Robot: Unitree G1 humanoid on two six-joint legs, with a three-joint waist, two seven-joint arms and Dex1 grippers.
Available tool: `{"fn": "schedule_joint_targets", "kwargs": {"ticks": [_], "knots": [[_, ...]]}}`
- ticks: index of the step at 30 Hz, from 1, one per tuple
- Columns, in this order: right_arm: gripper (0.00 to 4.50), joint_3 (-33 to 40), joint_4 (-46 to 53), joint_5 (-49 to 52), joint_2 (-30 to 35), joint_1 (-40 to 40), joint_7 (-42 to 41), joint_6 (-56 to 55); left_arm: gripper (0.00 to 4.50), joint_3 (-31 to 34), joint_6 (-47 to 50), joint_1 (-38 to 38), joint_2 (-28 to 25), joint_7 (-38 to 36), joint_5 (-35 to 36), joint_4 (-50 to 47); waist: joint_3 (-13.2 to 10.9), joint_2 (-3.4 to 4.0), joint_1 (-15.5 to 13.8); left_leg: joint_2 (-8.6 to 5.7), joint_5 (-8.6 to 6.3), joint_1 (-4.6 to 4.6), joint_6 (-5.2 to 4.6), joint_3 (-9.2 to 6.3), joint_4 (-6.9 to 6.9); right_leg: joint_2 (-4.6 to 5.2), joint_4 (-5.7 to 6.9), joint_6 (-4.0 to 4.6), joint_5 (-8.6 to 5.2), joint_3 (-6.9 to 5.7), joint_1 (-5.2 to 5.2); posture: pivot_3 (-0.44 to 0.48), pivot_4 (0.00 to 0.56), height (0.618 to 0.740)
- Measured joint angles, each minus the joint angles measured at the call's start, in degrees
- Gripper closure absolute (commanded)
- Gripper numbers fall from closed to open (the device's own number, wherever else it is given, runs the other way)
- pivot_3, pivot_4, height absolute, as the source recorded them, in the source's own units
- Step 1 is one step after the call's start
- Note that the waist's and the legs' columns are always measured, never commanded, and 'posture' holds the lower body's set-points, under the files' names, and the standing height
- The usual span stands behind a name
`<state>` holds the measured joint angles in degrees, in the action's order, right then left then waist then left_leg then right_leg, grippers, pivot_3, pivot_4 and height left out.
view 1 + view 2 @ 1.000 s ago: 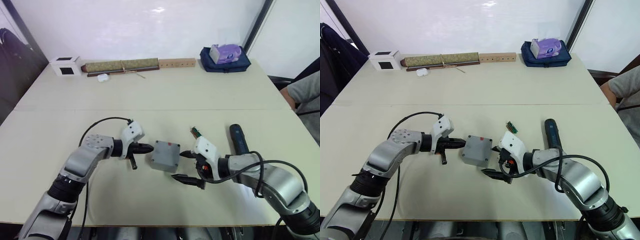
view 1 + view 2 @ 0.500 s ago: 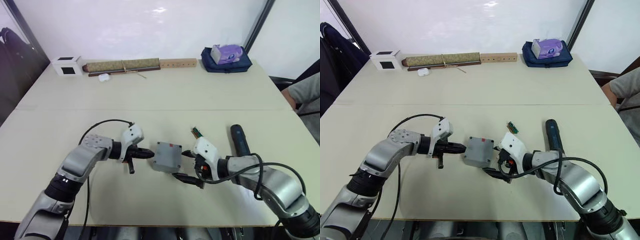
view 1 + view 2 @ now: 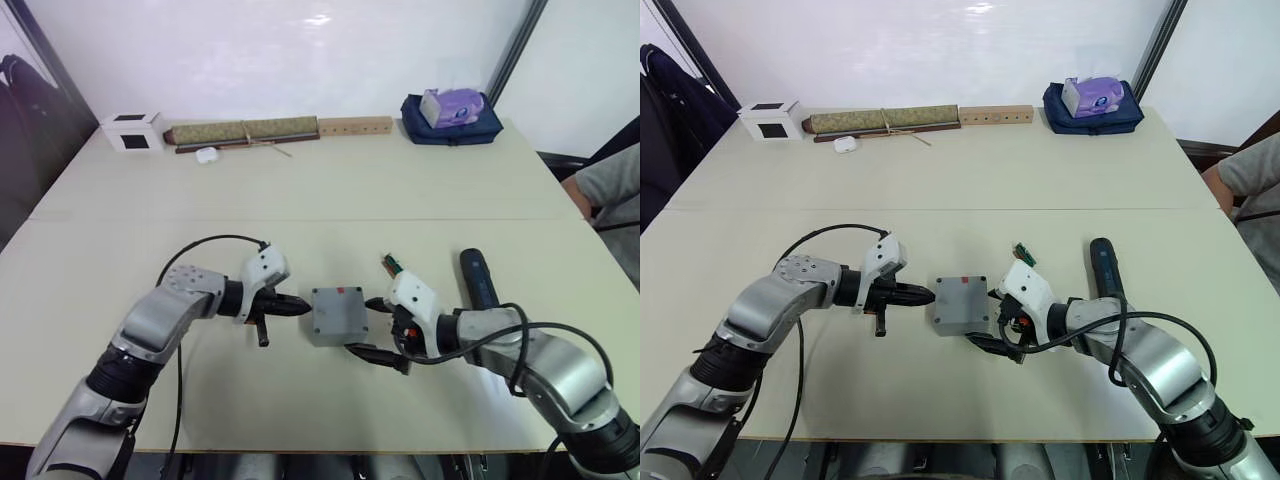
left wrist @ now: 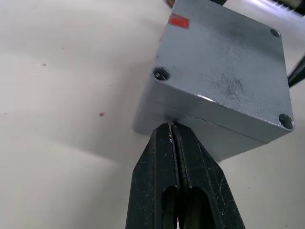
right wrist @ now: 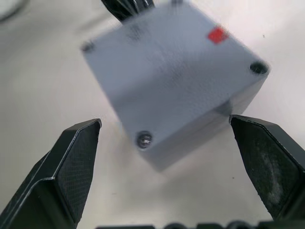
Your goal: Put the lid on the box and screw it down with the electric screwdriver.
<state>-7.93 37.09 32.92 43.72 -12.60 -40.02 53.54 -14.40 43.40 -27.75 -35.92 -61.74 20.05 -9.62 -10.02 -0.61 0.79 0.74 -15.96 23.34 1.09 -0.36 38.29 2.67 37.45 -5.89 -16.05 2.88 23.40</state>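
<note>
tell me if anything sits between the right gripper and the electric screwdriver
Nothing visible blocks it. The electric screwdriver lies flat on the table, on the outer side of the right arm, while the right gripper is open around the box. A small green part lies nearby, off that path.

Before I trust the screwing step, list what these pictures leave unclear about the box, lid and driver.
- Inside of the box: hidden by the lid in every view.
- Screw heads: they show in the corner holes in both wrist views, but are blurred in the right one and too small in the head views.
- Electric screwdriver: its near end is covered by the right arm.
- Left hand: contact with the box wall is uncertain.
</note>
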Motion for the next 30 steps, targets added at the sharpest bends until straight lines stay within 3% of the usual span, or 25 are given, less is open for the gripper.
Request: {"fn": "schedule_joint_targets", "kwargs": {"ticks": [4, 7, 12, 17, 20, 24, 30], "knots": [[0.05, 10.0, -0.4, 5.0, 3.6, -5.2, -2.5, 1.5, 4.5, 3.1, 0.2, -3.8, -1.2, -1.0, 2.3, 0.6, 0.0, -0.01, -0.1, 0.0, 0.0, -0.05, 0.0, -0.01, 0.02, 0.0, 0.03, 0.0, 0.0, -0.01, -0.05, 0.0, 0.15, 0.74], [0.05, 13.6, -5.7, 4.5, 2.0, -7.5, -1.2, -0.9, 4.5, 6.2, 1.2, -7.0, 0.6, -1.2, 5.5, 1.1, 0.0, -0.04, -0.1, -0.01, 0.0, -0.04, 0.0, 0.0, 0.02, 0.0, 0.01, 0.0, 0.0, -0.02, -0.06, 0.0, 0.15, 0.74], [0.05, 8.4, -21.7, -8.9, -2.1, -7.4, 6.6, -10.1, 4.5, 5.8, 1.0, -8.4, 3.0, -0.2, 6.2, 1.7, 0.0, -0.04, 0.0, -0.07, 0.04, -0.01, 0.06, 0.1, 0.02, 0.03, 0.04, 0.0, 0.0, 0.06, 0.01, 0.0, 0.15, 0.74], [0.05, 7.0, -26.3, -11.5, -5.4, -6.9, 6.9, -14.3, 4.5, 4.8, 0.8, -8.8, 4.5, 0.2, 6.2, 1.8, 0.0, -0.02, 0.1, -0.02, 0.06, 0.0, 0.1, 0.06, -0.01, -0.04, 0.08, 0.0, 0.0, 0.06, 0.07, 0.0, 0.15, 0.74], [0.63, 6.9, -26.8, -11.6, -7.9, -6.5, 6.8, -15.5, 4.5, 4.0, -0.2, -9.1, 5.2, 0.8, 5.7, 1.9, 0.0, -0.02, 0.1, -0.03, 0.07, -0.01, 0.12, 0.06, 0.0, -0.02, 0.1, 0.0, 0.01, 0.06, 0.05, 0.0, 0.15, 0.74], [1.94, 6.6, -27.3, -12.3, -9.1, -5.4, 6.8, -16.4, 4.5, 3.3, -1.7, -8.9, 5.6, 0.8, 4.8, 3.3, 0.0, -0.02, 0.0, -0.04, 0.07, 0.0, 0.12, 0.06, 0.0, -0.01, 0.09, 0.0, 0.01, 0.06, 0.05, 0.0, 0.15, 0.74], [1.94, 6.7, -27.4, -12.6, -9.2, -5.4, 6.7, -16.7, 4.5, 2.9, -2.5, -8.9, 5.6, 0.7, 4.7, 3.4, 0.0, -0.02, 0.0, -0.04, 0.07, 0.0, 0.12, 0.05, 0.0, -0.01, 0.09, 0.0, 0.01, 0.06, 0.05, 0.0, 0.15, 0.74]]}}
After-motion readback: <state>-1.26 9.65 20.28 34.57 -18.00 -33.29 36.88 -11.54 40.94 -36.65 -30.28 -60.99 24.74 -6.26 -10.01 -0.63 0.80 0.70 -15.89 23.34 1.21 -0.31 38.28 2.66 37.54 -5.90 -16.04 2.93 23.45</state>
